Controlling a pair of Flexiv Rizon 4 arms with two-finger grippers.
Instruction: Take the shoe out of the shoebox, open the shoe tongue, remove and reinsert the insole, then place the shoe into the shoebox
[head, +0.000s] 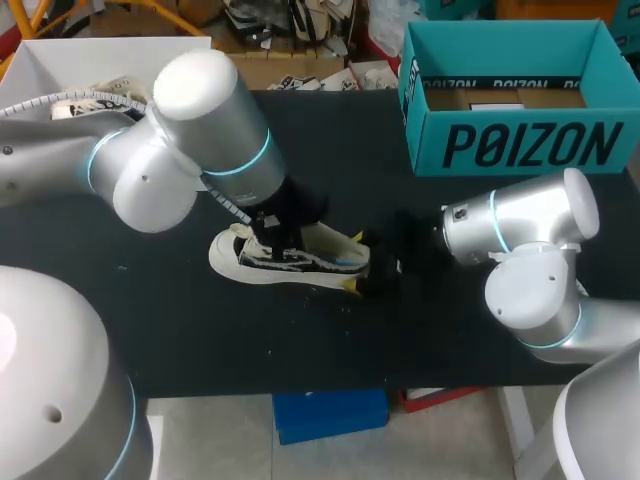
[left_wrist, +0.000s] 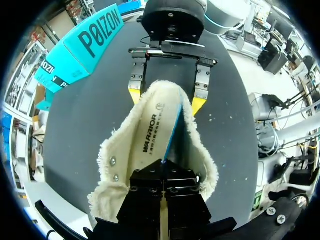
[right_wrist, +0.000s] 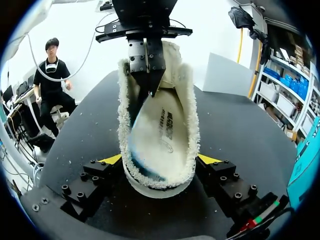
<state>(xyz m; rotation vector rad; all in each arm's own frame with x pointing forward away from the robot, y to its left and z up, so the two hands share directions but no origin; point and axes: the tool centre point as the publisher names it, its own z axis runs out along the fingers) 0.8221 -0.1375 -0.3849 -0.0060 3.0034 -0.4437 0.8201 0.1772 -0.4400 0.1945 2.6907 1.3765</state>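
A white fleece-lined shoe (head: 300, 262) lies on its sole on the black table (head: 200, 330), heel toward my right arm. My left gripper (head: 280, 243) reaches down into its mouth and is shut on the edge of the white insole (left_wrist: 150, 135), whose blue underside shows where it lifts. In the right wrist view that insole (right_wrist: 162, 132) curls up under the left gripper (right_wrist: 147, 87). My right gripper (right_wrist: 160, 160) stands wide around the heel, with a yellow tip touching the shoe (right_wrist: 182, 120) on each side. The left wrist view shows the same right gripper (left_wrist: 166, 100) ahead of the left gripper (left_wrist: 163, 167).
The teal shoebox (head: 520, 145) stands open at the back right, apart from the shoe; it is also seen as the teal shoebox (left_wrist: 75, 50) beyond the right gripper. A white box (head: 60, 60) with other shoes sits at the back left. Small white fluff specks dot the table.
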